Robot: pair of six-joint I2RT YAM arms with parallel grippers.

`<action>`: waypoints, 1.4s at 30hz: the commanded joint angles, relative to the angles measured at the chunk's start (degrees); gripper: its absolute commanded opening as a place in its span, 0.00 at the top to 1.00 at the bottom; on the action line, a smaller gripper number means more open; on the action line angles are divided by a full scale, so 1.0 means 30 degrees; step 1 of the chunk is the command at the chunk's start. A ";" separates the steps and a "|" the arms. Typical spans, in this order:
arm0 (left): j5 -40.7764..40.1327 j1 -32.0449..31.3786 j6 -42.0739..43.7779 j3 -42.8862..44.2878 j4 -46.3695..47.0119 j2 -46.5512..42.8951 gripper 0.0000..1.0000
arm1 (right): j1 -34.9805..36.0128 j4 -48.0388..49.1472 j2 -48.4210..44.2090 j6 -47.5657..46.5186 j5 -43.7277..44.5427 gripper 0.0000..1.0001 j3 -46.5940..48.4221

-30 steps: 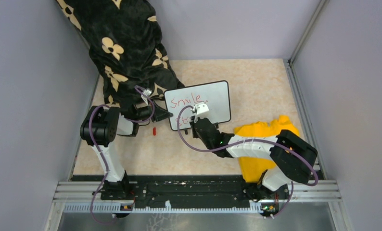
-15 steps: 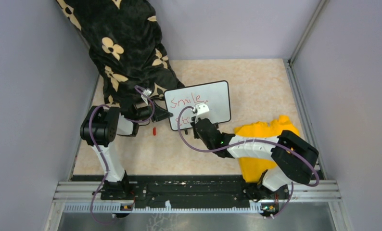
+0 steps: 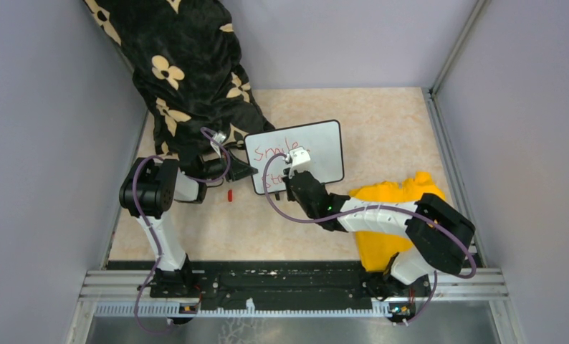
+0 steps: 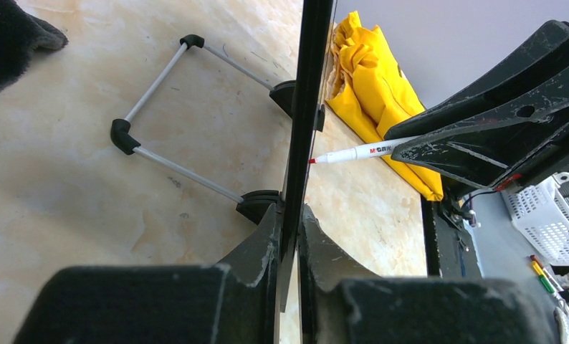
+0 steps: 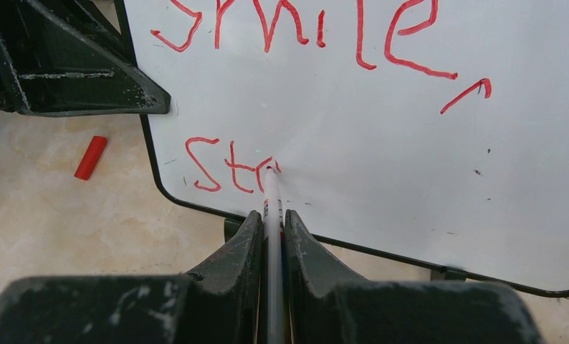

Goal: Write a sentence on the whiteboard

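Black right pincer [image 5: 271,223] at the bottom centre of its wrist view is pressed together on a white marker [image 5: 271,197], which runs up between the jaws. The red tip touches the whiteboard [image 5: 410,165] in its lower left part. The sentence [image 5: 358,36] is in thin red strokes: "Smile," runs across the top of the frame, and below it stands "St" with one more stroke at the tip. Left of the whiteboard's black frame a small red cap [image 5: 90,158] lies on the worktop [image 5: 45,215].

In the left wrist view the left pincer [image 4: 289,229] at the bottom centre pinches the whiteboard's thin edge, seen end-on as a dark upright line. Behind it, on the left of the frame, a wire stand [image 4: 174,165] with black feet rests on the worktop. On the right the marker meets the whiteboard's face.

From above, the whiteboard sits at the centre of the frame with one pincer on its left edge and the other over its lower left. A yellow cloth [image 3: 382,197] lies at the lower right under the right arm, and a black flowered cloth [image 3: 188,72] fills the upper left.
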 commanded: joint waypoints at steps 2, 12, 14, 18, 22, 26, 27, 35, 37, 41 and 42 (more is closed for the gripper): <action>-0.0314 -0.0173 0.0421 -0.0020 -0.1639 0.0362 1.00 | -0.0524 0.0543 -0.0310 -0.0416 0.0771 1.00 0.0958; -0.0326 -0.0194 0.0449 -0.0027 -0.1661 0.0370 1.00 | -0.0554 0.0452 -0.0490 0.0041 0.0323 1.00 0.0034; -0.0325 -0.0169 0.0447 -0.0040 -0.1669 0.0369 1.00 | -0.0555 0.0438 -0.0638 0.0160 0.0201 1.00 -0.0250; -0.0318 -0.0193 0.0426 -0.0040 -0.1694 0.0370 1.00 | -0.0555 0.0385 -0.0891 0.0327 0.0059 1.00 -0.0744; -0.0326 -0.0197 0.0450 -0.0026 -0.1688 0.0377 1.00 | -0.0555 0.0253 -0.0977 0.0432 -0.0030 1.00 -0.0971; -0.0302 -0.0197 0.0478 -0.0051 -0.1727 0.0340 1.00 | -0.0555 0.0174 -0.1068 0.0449 -0.0035 1.00 -0.1062; -0.0323 -0.0197 0.0494 -0.0059 -0.1727 0.0325 1.00 | -0.0555 0.0162 -0.1095 0.0461 -0.0019 1.00 -0.1064; -0.0298 -0.0227 0.0508 -0.0061 -0.1757 0.0359 1.00 | -0.0566 0.0375 -0.2173 0.0155 0.0074 1.00 -0.0707; -0.0306 -0.0226 0.0508 -0.0045 -0.1757 0.0369 1.00 | -0.0569 0.0369 -0.2168 -0.0105 0.0225 1.00 -0.0432; -0.0288 -0.0226 0.0508 -0.0035 -0.1781 0.0369 1.00 | -0.0712 0.0473 -0.1892 -0.0311 0.0189 1.00 0.0022; -0.0296 -0.0226 0.0508 -0.0035 -0.1782 0.0369 1.00 | -0.0743 0.0500 -0.1791 -0.0351 0.0141 1.00 0.0108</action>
